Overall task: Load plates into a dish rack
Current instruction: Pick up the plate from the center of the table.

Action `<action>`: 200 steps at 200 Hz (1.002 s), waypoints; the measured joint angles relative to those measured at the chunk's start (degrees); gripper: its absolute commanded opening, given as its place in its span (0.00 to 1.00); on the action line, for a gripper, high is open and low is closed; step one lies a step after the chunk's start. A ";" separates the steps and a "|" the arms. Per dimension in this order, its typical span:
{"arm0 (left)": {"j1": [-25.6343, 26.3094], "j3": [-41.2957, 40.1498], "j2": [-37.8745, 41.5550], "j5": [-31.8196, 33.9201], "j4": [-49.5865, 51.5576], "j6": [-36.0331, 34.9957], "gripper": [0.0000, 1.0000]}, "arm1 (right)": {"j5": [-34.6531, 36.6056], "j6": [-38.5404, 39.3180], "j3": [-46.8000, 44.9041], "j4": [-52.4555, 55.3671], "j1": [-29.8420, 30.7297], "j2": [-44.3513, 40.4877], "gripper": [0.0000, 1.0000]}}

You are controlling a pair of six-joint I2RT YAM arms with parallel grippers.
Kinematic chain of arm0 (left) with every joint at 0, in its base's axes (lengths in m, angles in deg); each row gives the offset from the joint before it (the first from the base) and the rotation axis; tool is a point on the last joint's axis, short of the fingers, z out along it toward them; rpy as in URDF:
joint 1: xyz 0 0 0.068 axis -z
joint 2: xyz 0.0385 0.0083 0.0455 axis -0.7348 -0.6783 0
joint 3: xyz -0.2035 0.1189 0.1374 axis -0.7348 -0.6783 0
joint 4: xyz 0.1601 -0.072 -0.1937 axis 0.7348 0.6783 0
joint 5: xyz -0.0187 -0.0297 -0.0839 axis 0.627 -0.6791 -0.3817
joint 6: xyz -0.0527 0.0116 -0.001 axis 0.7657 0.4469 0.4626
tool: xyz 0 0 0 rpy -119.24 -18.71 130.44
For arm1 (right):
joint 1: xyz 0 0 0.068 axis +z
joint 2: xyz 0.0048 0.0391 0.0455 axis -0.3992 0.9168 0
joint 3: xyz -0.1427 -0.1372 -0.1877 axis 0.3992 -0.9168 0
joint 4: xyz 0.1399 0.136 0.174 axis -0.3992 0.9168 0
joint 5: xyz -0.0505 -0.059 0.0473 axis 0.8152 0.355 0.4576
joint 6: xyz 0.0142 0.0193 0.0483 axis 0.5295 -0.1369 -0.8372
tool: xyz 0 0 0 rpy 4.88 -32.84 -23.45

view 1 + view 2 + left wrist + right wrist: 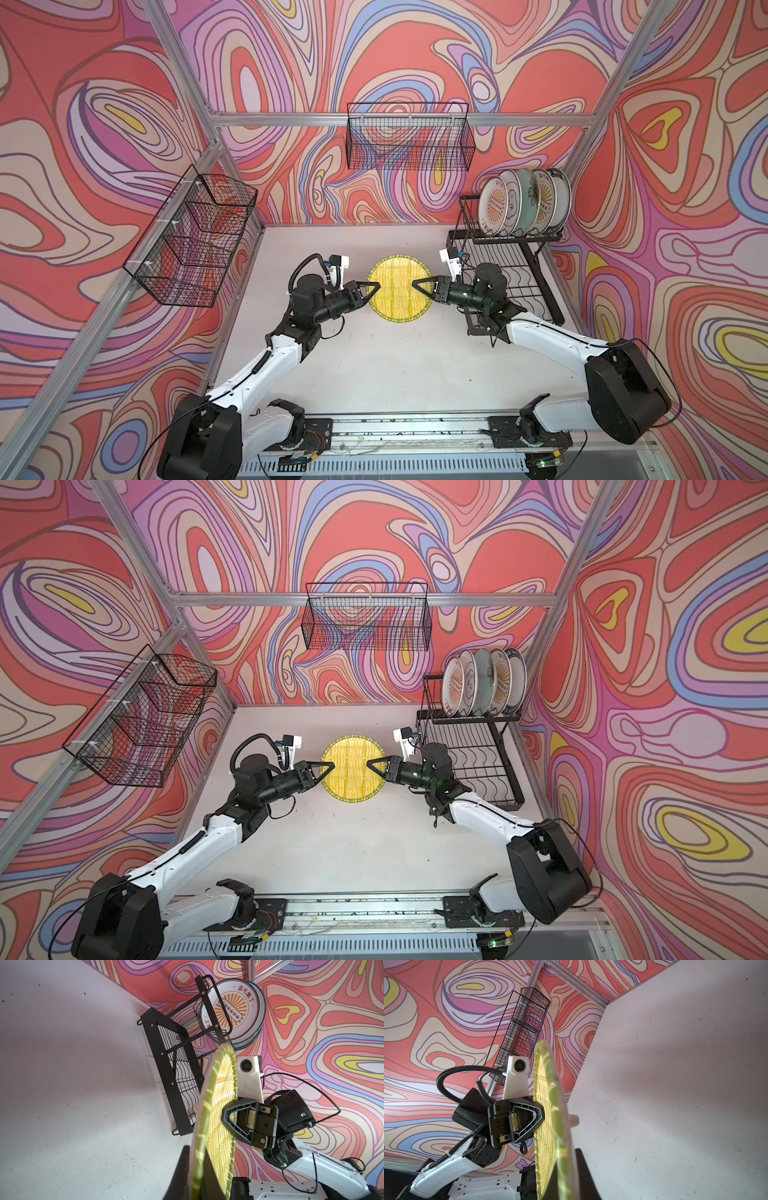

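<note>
top views both show the yellow striped plate (399,289) over mid-table (395,365), seemingly lifted, with the left gripper (376,286) and right gripper (415,284) clamped on opposite rims. five plates (525,199) stand in the dish rack (540,237).

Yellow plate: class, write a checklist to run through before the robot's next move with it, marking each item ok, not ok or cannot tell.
1. The left claw is shut on the rim of the yellow plate: ok.
2. The right claw is shut on the opposite rim: ok.
3. The plate hangs clear of the table: cannot tell.
4. The dish rack has bare slots on its lower tier: ok.
5. The upper tier has room beside the five plates: cannot tell.
</note>
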 measured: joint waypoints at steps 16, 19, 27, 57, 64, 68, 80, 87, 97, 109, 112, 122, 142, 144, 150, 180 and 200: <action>0.00 0.00 0.00 0.00 0.04 0.00 0.00 | -0.04 0.00 0.00 0.07 0.00 0.00 0.00; 0.00 0.00 0.00 0.00 0.04 0.00 0.00 | -0.02 0.02 0.00 0.07 0.00 0.00 0.00; 0.00 0.00 0.00 0.00 0.04 0.00 0.01 | 0.00 0.13 0.00 0.17 0.00 0.00 0.00; 0.00 0.00 0.04 0.11 0.81 0.00 0.17 | 0.02 1.16 0.90 2.58 0.00 -0.07 0.00; 0.02 0.00 0.11 0.28 1.01 -0.09 0.20 | 0.07 1.79 1.27 3.45 0.02 -0.20 0.00; 0.04 0.00 0.17 0.42 1.31 -0.33 0.22 | 0.20 2.40 1.55 4.20 0.07 -0.37 0.00; 0.35 0.00 0.28 0.83 1.99 -0.72 0.27 | 0.24 3.98 2.05 6.14 0.42 -0.85 0.00; 0.44 0.00 0.48 1.05 2.51 -0.98 0.30 | 0.22 4.81 2.25 7.13 0.68 -1.18 0.00; 0.50 0.00 0.83 1.46 3.26 -1.31 0.33 | 0.24 5.75 2.56 8.72 1.03 -1.68 0.00; 0.55 0.00 1.42 1.84 4.31 -1.77 0.34 | 0.48 6.88 2.80 10.25 1.29 -2.34 0.00; 0.55 0.02 1.53 1.90 4.50 -1.86 0.35 | 0.48 7.10 2.86 10.60 1.36 -2.47 0.00; 0.55 0.07 1.97 2.29 5.25 -2.21 0.36 | 0.79 8.20 3.34 12.52 1.38 -3.02 0.00; 0.55 0.17 2.54 2.91 6.62 -2.69 0.37 | 1.81 10.29 4.94 16.13 1.38 -3.76 0.00; 0.55 0.17 2.60 2.97 6.82 -2.73 0.37 | 2.01 10.56 5.18 16.55 1.38 -3.80 0.00; 0.55 0.20 2.78 3.15 7.21 -2.91 0.37 | 2.49 11.19 5.77 17.70 1.38 -4.04 0.00; 0.68 0.24 4.39 3.93 9.25 -3.80 0.38 | 5.03 14.62 8.74 23.43 1.38 -5.62 0.00; 0.70 0.31 6.08 5.05 10.91 -4.81 0.38 | 6.67 16.90 11.19 27.34 1.38 -6.64 0.00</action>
